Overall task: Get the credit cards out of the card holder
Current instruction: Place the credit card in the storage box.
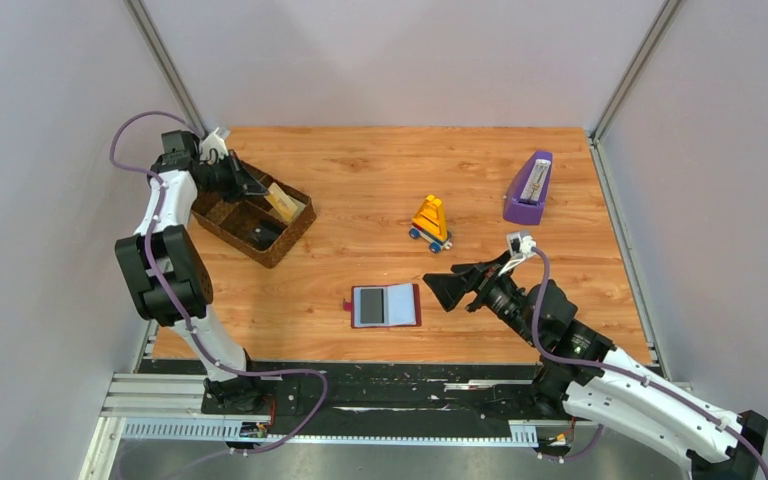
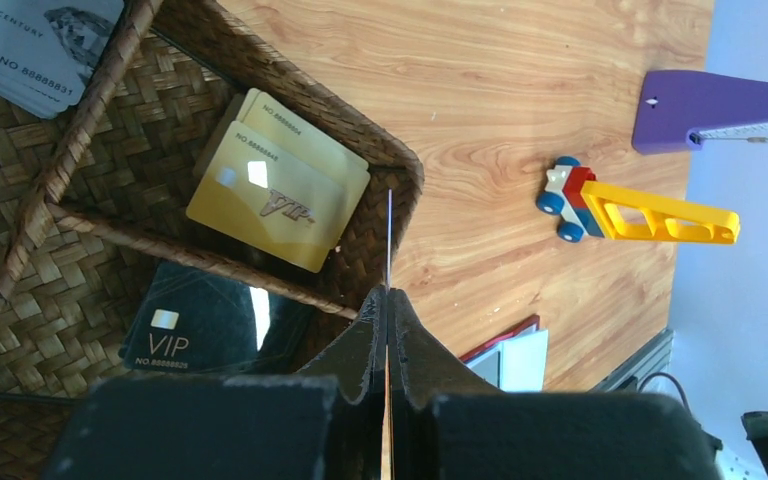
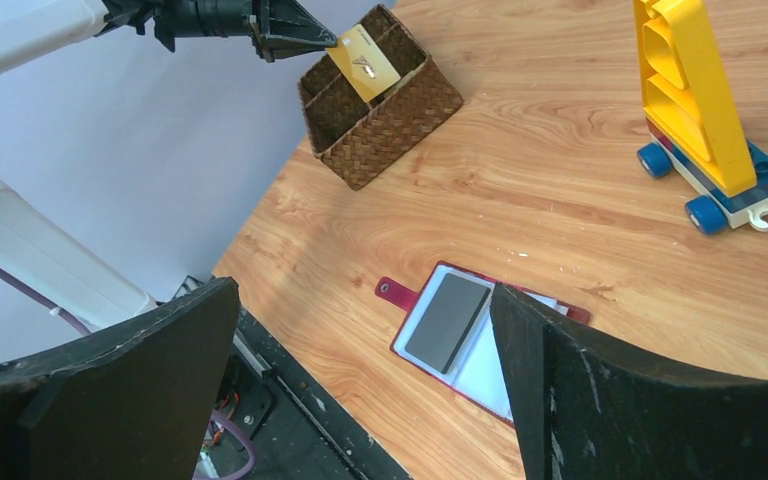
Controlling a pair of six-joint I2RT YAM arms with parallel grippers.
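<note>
The dark red card holder [image 1: 386,305] lies open on the table near the front edge, a dark grey card [image 3: 448,322] resting on its left sleeve. My left gripper [image 1: 263,190] hovers over the wicker basket [image 1: 222,222] at the back left, shut on a gold credit card [image 3: 368,62]. That card shows only edge-on [image 2: 388,235] in the left wrist view. Gold cards [image 2: 280,195], a black VIP card [image 2: 185,330] and grey cards [image 2: 30,50] lie in the basket's compartments. My right gripper [image 1: 450,285] stands open just right of the card holder [image 3: 480,340], holding nothing.
A yellow toy on blue wheels [image 1: 430,222] stands behind the card holder. A purple wedge-shaped stand [image 1: 530,188] sits at the back right. Grey walls close in the table on three sides.
</note>
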